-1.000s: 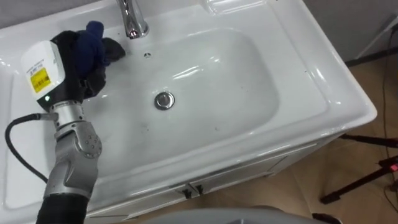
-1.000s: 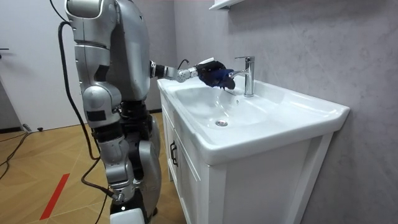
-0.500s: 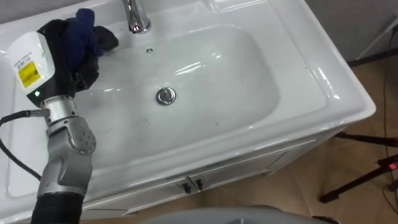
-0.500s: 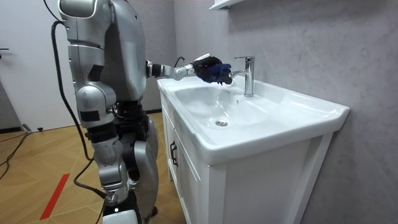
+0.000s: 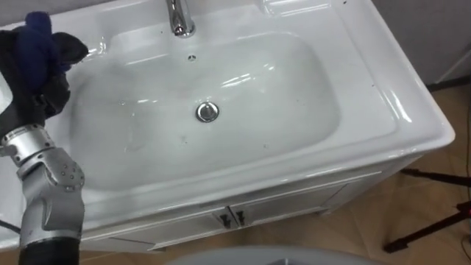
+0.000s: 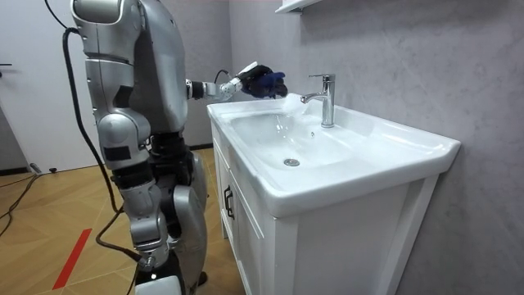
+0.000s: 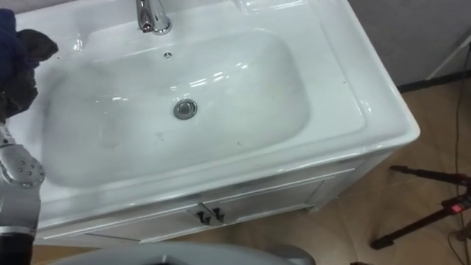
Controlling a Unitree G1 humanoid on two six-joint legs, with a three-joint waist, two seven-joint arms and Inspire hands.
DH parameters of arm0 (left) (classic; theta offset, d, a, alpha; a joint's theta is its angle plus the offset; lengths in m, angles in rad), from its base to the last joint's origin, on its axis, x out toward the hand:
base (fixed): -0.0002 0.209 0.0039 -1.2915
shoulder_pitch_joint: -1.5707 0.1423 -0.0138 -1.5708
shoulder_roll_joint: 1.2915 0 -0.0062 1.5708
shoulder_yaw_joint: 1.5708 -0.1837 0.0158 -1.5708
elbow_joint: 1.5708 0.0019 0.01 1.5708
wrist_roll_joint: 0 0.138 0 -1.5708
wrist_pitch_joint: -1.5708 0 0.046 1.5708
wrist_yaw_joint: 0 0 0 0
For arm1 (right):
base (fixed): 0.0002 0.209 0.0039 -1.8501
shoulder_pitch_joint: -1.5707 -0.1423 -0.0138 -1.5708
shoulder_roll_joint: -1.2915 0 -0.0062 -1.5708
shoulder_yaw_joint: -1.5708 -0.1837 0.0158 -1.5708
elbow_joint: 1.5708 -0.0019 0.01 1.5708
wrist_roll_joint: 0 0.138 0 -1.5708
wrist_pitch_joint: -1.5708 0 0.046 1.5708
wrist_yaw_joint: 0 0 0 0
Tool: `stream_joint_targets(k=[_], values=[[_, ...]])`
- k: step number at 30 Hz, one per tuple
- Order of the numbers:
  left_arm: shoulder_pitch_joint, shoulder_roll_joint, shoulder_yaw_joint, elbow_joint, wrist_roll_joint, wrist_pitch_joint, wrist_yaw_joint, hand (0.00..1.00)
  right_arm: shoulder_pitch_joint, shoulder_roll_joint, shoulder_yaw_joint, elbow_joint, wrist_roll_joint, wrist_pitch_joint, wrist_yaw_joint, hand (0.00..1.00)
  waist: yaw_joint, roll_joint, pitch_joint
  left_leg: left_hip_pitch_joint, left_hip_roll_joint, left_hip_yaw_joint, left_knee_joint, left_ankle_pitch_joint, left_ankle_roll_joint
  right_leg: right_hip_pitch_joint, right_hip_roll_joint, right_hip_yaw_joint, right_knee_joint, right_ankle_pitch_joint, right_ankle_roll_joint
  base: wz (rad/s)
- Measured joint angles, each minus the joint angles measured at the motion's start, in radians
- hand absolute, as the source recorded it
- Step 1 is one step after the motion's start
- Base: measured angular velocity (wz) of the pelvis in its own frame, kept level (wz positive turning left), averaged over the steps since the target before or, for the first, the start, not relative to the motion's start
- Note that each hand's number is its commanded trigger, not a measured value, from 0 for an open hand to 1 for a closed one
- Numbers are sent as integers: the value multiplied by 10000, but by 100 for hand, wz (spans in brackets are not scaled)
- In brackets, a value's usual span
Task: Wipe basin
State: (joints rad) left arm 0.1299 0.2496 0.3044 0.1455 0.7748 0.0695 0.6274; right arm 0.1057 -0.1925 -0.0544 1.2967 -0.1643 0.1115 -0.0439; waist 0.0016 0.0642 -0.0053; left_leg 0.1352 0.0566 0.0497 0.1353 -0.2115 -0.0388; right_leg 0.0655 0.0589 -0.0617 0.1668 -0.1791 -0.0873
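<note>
Grips a bunched dark-blue cloth (image 5: 38, 38) in the left hand (image 5: 29, 96), fingers curled round it, above the far-left rim of the white ceramic basin (image 5: 397, 110). Held raised off the rim, likely to set up a wiping stroke.

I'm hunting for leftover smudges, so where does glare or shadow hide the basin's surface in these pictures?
Left eye view: white glare streaks cross the basin up and right of the drain, and more line its right rim. Right eye view: same streaks. Room view: soft even light; the cloth in the left hand reads as a dark shape.
</note>
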Motion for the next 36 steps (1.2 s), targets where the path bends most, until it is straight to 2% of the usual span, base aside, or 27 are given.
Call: stream_joint_targets(k=[3,7,16,17,18,19,36], values=[[1,58,181,202,-6,174,1,100,88,-2,-70,-136,12,-4,-82,0,73,0,3,-45,-21,-111,1,0,0,12,-40,-213,-41,-13,21,16],[1,70,185,480,-86,301,1,100,106,-5,-86,-221,8,-16,-80,0,167,-2,8,-70,-40,-141,1,0,0,23,-63,-255,-124,-20,35,9],[146,65,111,1119,-86,336,-74,100,132,-9,-75,-247,9,-105,-51,0,158,-18,23,-203,-43,-194,0,0,0,-8,-59,-307,-158,-21,35,0],[165,65,96,1119,-86,336,-75,88,147,-9,-75,-227,12,-109,-50,0,149,-18,23,-202,-45,-194,0,0,0,-5,-60,-307,-161,-21,36,0],[184,65,69,1119,-86,336,-81,55,137,-8,-73,-192,12,-113,-49,0,129,-18,23,-202,-48,-194,0,0,0,-4,-62,-306,-165,-21,36,0],[190,65,69,1119,-86,336,-88,0,132,-8,-72,-152,23,-114,-49,0,105,-17,24,-202,-49,-195,0,0,0,-3,-64,-306,-166,-21,36,0],[148,67,91,1075,-382,340,-88,0,247,-1,-112,-136,28,-7,-40,0,-33,80,50,-142,-49,-202,8,0,0,9,-64,-290,-158,-22,38,0]])
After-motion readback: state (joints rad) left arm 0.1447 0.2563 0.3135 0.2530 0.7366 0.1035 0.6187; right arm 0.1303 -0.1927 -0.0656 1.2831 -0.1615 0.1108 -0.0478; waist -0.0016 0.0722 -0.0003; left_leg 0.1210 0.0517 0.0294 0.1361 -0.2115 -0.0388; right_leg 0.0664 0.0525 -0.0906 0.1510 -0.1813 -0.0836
